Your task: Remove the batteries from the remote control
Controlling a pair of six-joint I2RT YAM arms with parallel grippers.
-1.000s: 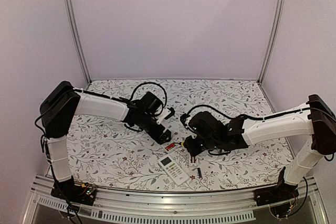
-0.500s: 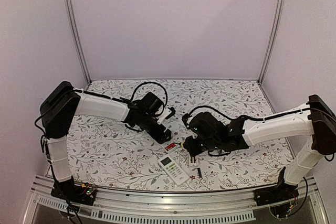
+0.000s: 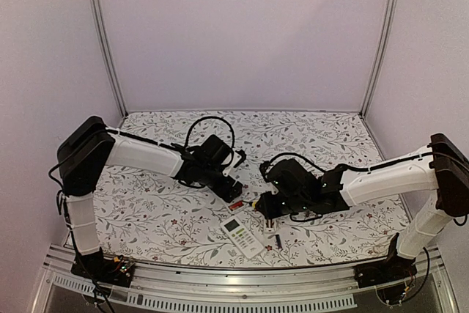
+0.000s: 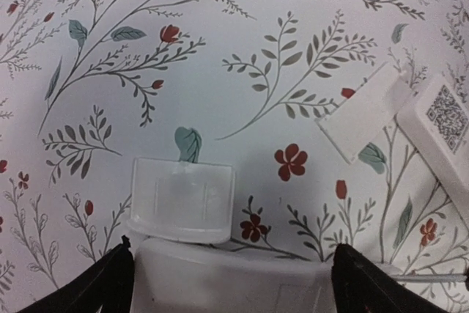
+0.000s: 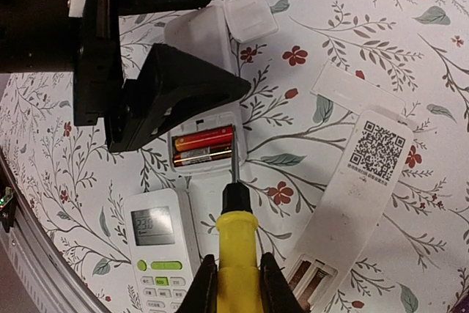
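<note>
The remote control [image 5: 212, 153] lies face down with its compartment open. Two batteries [image 5: 203, 144] sit inside it, one red-orange and one dark. My right gripper [image 5: 236, 273] is shut on a yellow-handled screwdriver [image 5: 236, 243], whose tip rests at the right end of the batteries. My left gripper [image 5: 231, 42] is open and straddles the remote's far end [image 4: 227, 276], its fingers [image 4: 102, 287] close beside the edges. From above, the red batteries [image 3: 236, 205] show between the left gripper [image 3: 229, 185] and the right gripper [image 3: 265, 207].
A white battery cover [image 4: 183, 197] lies just beyond the remote. A second remote [image 5: 163, 254] with a lit display lies face up beside it. A long white remote [image 5: 359, 188] with a QR label lies face down to the right, with another cover [image 5: 357, 93] near it.
The left arm has shifted slightly right over the remote and its jaws have narrowed a little. The right gripper and the screwdriver have barely moved.
</note>
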